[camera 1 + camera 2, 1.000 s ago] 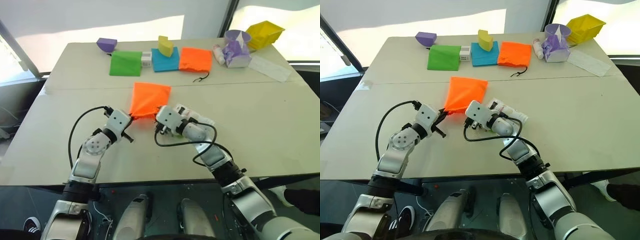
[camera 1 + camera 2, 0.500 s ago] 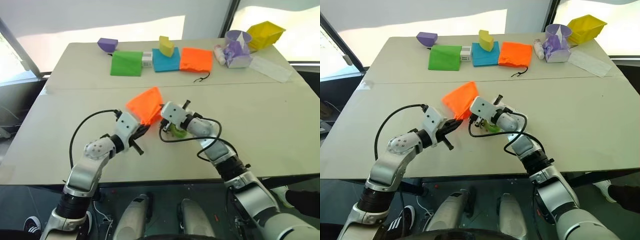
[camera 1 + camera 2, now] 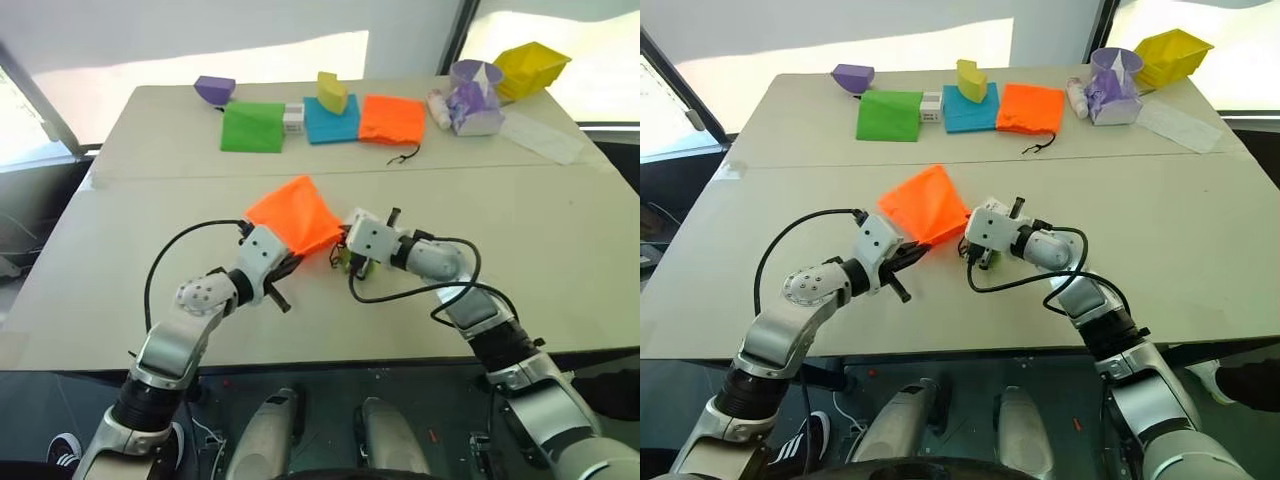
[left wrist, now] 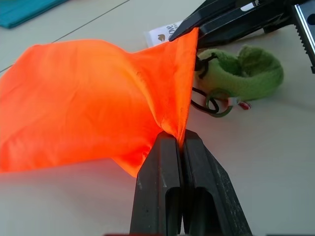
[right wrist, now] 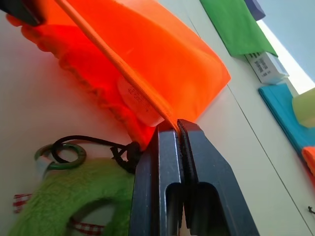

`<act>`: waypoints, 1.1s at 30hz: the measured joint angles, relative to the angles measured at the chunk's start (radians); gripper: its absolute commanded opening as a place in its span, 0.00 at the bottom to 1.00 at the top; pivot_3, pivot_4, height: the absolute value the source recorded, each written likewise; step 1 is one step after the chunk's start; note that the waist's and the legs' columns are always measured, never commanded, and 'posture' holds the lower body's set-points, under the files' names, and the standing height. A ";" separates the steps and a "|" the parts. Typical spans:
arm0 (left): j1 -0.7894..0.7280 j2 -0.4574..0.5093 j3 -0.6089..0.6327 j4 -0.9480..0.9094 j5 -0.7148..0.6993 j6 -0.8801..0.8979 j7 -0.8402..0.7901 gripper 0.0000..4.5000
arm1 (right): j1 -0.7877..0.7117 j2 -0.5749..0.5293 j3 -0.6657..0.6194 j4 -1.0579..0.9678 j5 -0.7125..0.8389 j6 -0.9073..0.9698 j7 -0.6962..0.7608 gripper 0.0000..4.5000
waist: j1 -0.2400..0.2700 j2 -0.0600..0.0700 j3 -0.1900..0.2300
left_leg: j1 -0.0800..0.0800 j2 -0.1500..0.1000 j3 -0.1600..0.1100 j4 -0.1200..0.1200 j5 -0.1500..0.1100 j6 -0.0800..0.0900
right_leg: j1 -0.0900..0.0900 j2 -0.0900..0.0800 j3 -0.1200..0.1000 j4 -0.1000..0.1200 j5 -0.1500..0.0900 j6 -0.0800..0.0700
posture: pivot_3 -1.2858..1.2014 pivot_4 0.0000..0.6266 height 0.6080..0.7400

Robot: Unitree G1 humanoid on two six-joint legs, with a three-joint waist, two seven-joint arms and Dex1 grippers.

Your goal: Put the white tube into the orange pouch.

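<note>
**Both grippers holding the pouch mouth**

The left gripper (image 3: 287, 262) is pinching one edge of the orange pouch (image 3: 295, 215), jaws closed on the fabric. The pouch is lifting near the middle of the table (image 3: 560, 240). The white tube (image 5: 138, 101) is lying on the table, outside. The right gripper (image 3: 343, 247) is clamping the opposite edge beside the green pom-pom (image 4: 241, 73).

Left gripper (image 3: 291, 262) and right gripper (image 3: 343, 246) angle inward, nearly meeting; jaws pinched closed.
</note>
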 measured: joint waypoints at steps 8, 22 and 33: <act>0.027 0.012 -0.001 0.010 -0.003 -0.078 -0.025 0.00 | 0.005 -0.016 -0.002 -0.019 0.018 0.019 0.015 0.01 | -0.002 0.000 0.000 | 0.000 0.000 0.000 0.000 0.000 0.000 | 0.000 0.000 0.000 -0.001 0.000 0.000 | 0.52 0.24 1.00; 0.040 -0.002 0.011 0.024 0.000 -0.095 0.006 0.00 | 0.111 -0.140 -0.263 -0.269 0.343 0.398 0.216 0.63 | 0.000 0.000 0.000 | -0.002 0.000 0.000 0.000 0.000 0.000 | 0.000 -0.001 0.000 -0.002 0.000 -0.001 | 0.52 0.24 1.00; 0.039 -0.018 0.007 0.043 0.011 -0.132 0.008 0.00 | 0.134 -0.266 -0.351 -0.161 0.434 0.624 0.280 0.63 | -0.003 0.000 0.000 | -0.005 0.001 0.001 0.000 0.000 0.001 | 0.000 -0.002 -0.002 -0.003 0.000 -0.001 | 0.52 0.24 1.00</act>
